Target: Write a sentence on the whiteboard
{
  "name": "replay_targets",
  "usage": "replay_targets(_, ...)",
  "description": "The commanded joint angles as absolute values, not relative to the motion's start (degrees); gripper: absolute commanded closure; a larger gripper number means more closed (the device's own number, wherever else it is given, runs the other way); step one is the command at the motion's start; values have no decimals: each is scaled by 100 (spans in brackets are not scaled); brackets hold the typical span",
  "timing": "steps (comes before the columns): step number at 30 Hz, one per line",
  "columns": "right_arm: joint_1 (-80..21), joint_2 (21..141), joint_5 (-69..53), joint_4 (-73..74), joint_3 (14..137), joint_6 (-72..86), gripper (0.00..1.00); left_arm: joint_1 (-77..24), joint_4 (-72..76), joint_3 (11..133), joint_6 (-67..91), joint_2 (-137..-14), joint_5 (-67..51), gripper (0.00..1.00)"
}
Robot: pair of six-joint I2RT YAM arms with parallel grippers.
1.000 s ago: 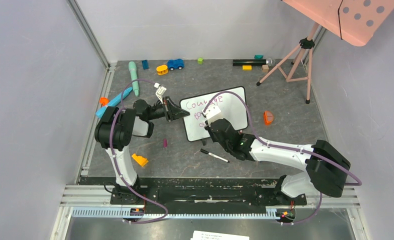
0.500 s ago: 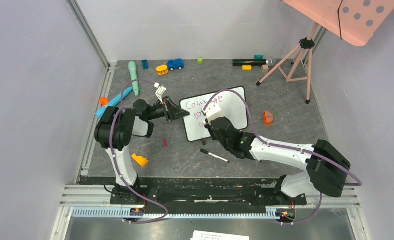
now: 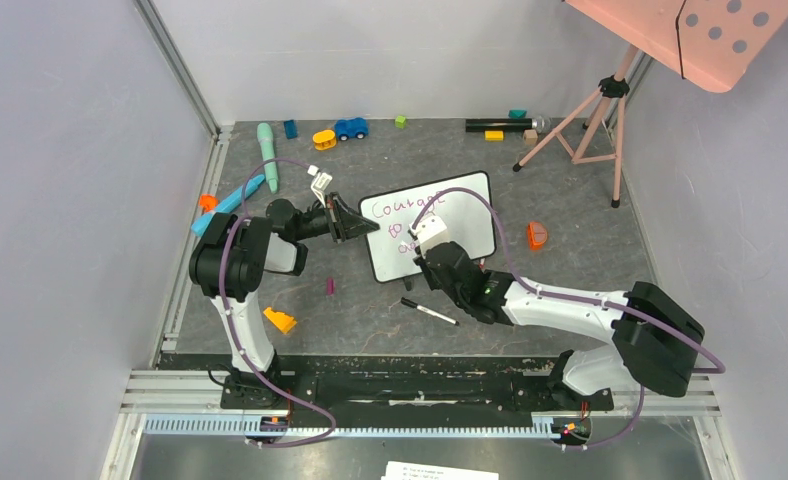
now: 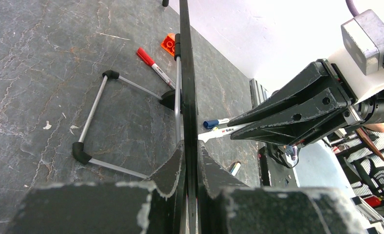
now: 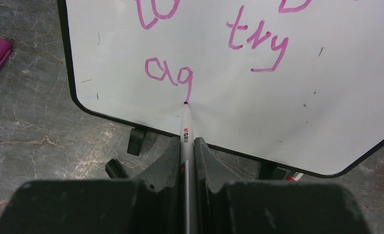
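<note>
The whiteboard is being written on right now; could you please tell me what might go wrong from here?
1. The left jaws pinch the whiteboard only by its thin edge, and a wire stand seems to prop it; marker pressure could shift or tip it.
2. The marker in the right jaws touches the tail of "ag", close to the bottom frame; a low stroke may run off.
3. A loose pen lies beside the right arm, which might knock it.
</note>
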State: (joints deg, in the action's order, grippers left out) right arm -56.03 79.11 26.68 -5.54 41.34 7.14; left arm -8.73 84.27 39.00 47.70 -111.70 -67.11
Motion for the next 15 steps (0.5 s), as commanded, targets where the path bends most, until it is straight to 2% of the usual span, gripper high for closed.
replay_targets(1,-5568,7841,2542,-749,4061,852,100,-888,8921,3914,4817,-10854,-6803,98)
replay_targets(15,-5568,7637,2212,-939,4384,857,100,-888,8921,3911,4816,-10853,-6812,98)
